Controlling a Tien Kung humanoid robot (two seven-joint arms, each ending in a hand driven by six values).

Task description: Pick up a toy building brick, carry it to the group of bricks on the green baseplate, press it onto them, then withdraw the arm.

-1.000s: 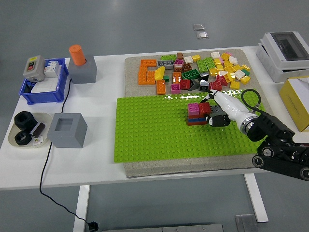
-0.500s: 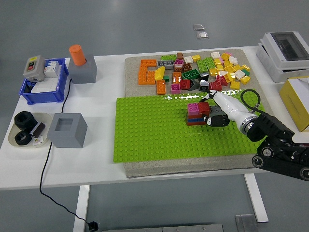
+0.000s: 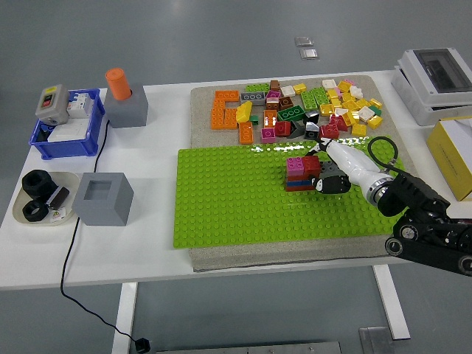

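A small stack of bricks (image 3: 298, 175) stands on the green baseplate (image 3: 228, 199): pink and dark red on top, blue and red layers below. My right hand (image 3: 324, 173) reaches in from the lower right, its white and black fingers (image 3: 333, 181) curled against the stack's right side, on the dark red top brick (image 3: 312, 165). Whether the hand still grips that brick is unclear. Loose bricks (image 3: 295, 110) in orange, yellow, green and red lie on the grey mat behind the baseplate. My left hand is out of view.
A grey block with an orange cylinder (image 3: 122, 96), a blue bin (image 3: 66, 129), a grey hollow cube (image 3: 103, 198) and a dish of black parts (image 3: 40, 198) sit at the left. White boxes (image 3: 435, 81) and a yellow box (image 3: 453, 155) stand at the right.
Nothing visibly moved.
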